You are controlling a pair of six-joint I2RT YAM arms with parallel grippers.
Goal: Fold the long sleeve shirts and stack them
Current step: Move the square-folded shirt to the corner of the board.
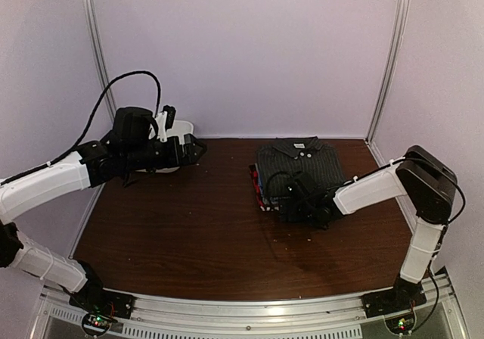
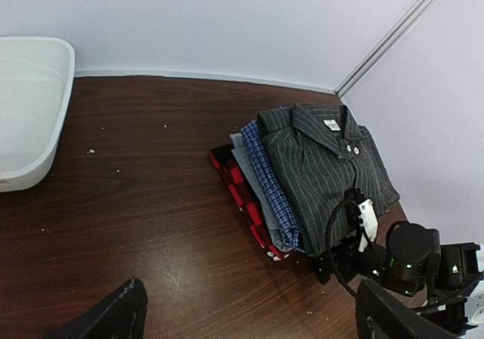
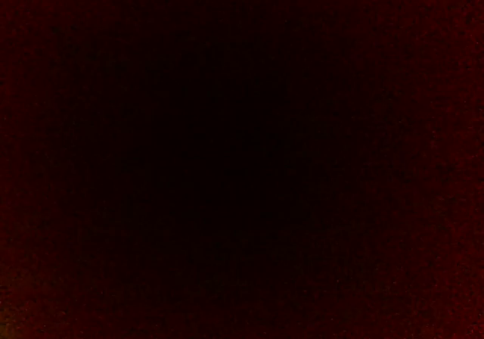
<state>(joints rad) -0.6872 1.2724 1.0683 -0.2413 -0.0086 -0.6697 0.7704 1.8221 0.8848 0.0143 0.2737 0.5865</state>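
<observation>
A folded stack of long sleeve shirts lies at the back right of the table. The black pinstriped shirt point(image 1: 302, 161) is on top, collar toward the back wall. In the left wrist view it point(image 2: 325, 165) covers the blue checked shirt point(image 2: 279, 206), the grey shirt point(image 2: 262, 212) and the red-black shirt point(image 2: 243, 203), whose edges show at the left. My right gripper point(image 1: 290, 200) is at the stack's near edge, against the cloth, and its fingers are hidden. The right wrist view is black. My left gripper point(image 1: 198, 148) is open and empty, raised beside the tub.
A white plastic tub point(image 1: 178, 138) stands at the back left against the wall and also shows in the left wrist view point(image 2: 30, 112). Bare brown table point(image 1: 189, 218) lies between tub and stack. Walls close the back and sides.
</observation>
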